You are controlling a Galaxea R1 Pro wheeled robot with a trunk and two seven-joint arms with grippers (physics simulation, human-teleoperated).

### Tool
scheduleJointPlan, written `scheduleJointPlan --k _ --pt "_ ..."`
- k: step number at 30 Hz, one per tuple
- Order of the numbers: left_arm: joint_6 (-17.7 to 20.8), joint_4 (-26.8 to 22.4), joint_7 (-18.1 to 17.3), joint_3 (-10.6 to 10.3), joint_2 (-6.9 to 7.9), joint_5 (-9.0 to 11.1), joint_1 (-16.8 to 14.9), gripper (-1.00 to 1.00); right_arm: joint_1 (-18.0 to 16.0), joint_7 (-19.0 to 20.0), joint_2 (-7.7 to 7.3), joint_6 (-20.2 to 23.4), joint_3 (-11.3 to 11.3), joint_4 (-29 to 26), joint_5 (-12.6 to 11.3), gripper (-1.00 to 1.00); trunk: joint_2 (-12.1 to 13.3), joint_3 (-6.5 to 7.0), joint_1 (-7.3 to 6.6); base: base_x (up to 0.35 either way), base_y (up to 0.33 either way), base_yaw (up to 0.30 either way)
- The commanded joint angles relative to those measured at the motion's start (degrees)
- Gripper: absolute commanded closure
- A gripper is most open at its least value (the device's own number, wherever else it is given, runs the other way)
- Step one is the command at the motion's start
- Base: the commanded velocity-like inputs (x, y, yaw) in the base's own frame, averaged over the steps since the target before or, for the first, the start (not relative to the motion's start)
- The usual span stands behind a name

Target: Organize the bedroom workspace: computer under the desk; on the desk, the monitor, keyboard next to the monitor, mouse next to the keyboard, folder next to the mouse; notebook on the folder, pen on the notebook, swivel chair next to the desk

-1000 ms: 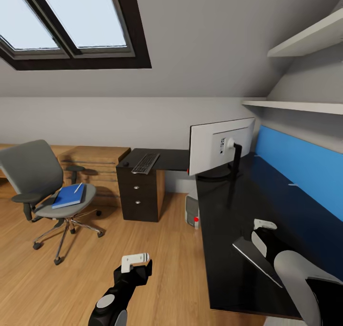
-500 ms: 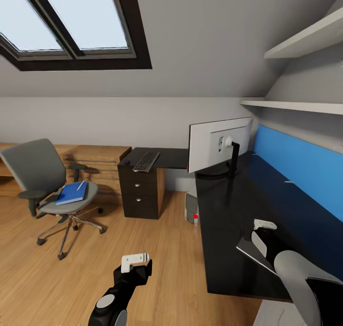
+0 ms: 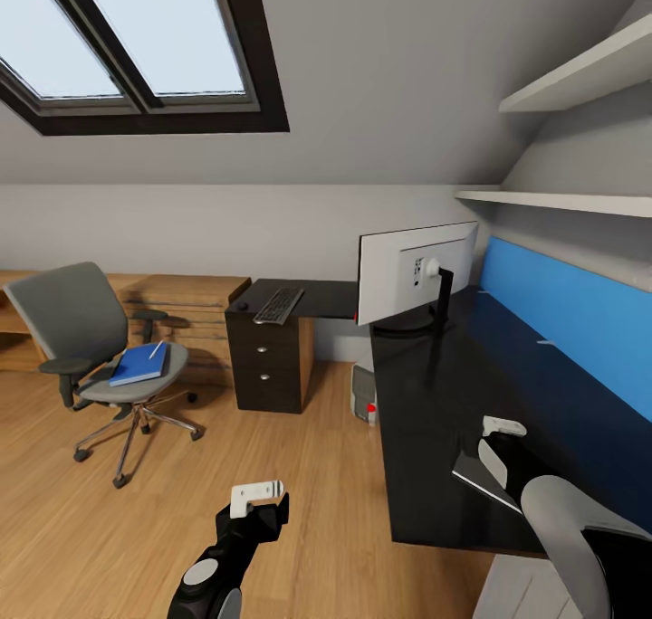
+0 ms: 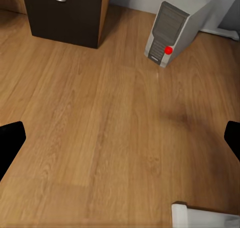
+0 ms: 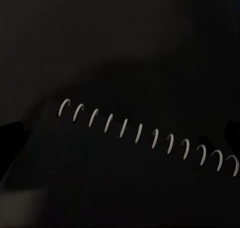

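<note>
Two tools in head view: left tool (image 3: 257, 492) over wooden floor (image 3: 299, 474), fingers spread apart, gripping nothing; right tool (image 3: 503, 427) over black worktop (image 3: 426, 438), clamped on spiral notebook (image 3: 484, 476), tilted. Monitor (image 3: 415, 273) stands on worktop, back toward camera. Keyboard (image 3: 279, 305) lies on far worktop section above drawer unit (image 3: 267, 366). Computer (image 3: 364, 396) on floor under worktop. Swivel chair (image 3: 95, 347) well apart, blue folder (image 3: 138, 365) and pen (image 3: 157, 350) on seat.
</note>
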Motion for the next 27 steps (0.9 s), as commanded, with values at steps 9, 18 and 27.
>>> scheduleJointPlan --k 9,18,27 --pt "0.2 0.0 0.5 -0.1 0.02 0.6 0.0 -1.0 0.0 -0.1 0.06 0.4 0.0 -0.1 -0.5 -1.0 0.0 -0.07 0.0 -0.123 0.0 0.0" --pt "0.2 0.0 0.5 -0.1 0.02 0.6 0.0 -1.0 0.0 -0.1 0.06 0.4 0.0 -0.1 -0.4 -1.0 0.0 -0.07 0.0 -0.071 0.0 0.0" --pt "0.2 0.1 0.5 -0.1 0.01 0.6 0.0 -1.0 0.0 -0.1 0.07 0.4 0.0 -0.1 -0.4 -1.0 0.0 -0.07 0.0 -0.169 0.0 0.0"
